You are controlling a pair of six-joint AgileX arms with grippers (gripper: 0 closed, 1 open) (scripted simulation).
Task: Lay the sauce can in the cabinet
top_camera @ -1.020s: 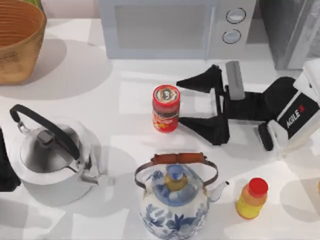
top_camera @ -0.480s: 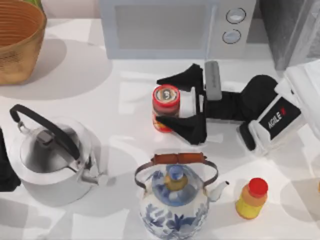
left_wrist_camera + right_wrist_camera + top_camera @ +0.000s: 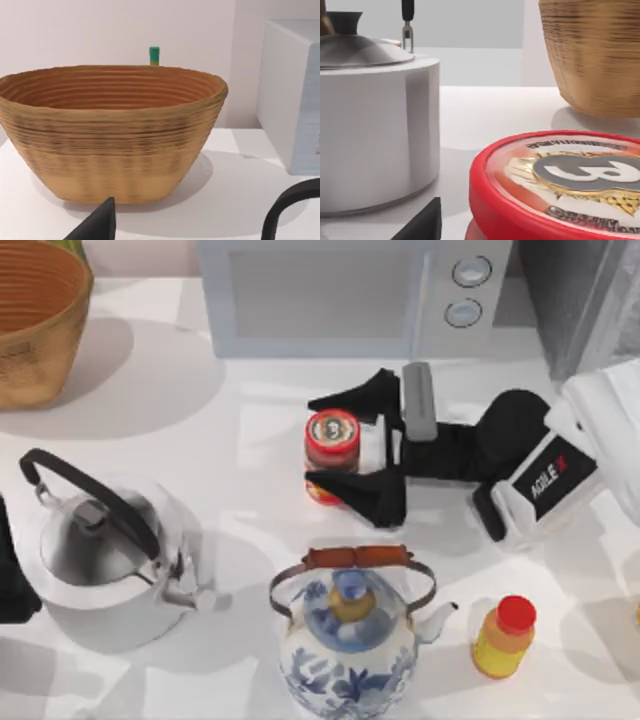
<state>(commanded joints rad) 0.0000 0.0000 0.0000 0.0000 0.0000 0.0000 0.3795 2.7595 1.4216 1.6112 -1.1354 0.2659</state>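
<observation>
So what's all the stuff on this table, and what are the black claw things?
Sauce can: one, red, silver top, table middle, upright.
Steel kettle: one, silver, black handle, left.
Porcelain teapot: one, blue and white, front middle.
Bottle: one, yellow, red cap, front right.
Basket: one, woven tan, back left.
Microwave: one, pale grey, back middle.
Right gripper: black, fingers either side of the can.
Left gripper: black, parked at the left edge.

Sauce can [image 3: 332,435]: glossy metal top. Kettle [image 3: 100,560]: polished steel. Basket [image 3: 110,130]: rough woven wicker.
</observation>
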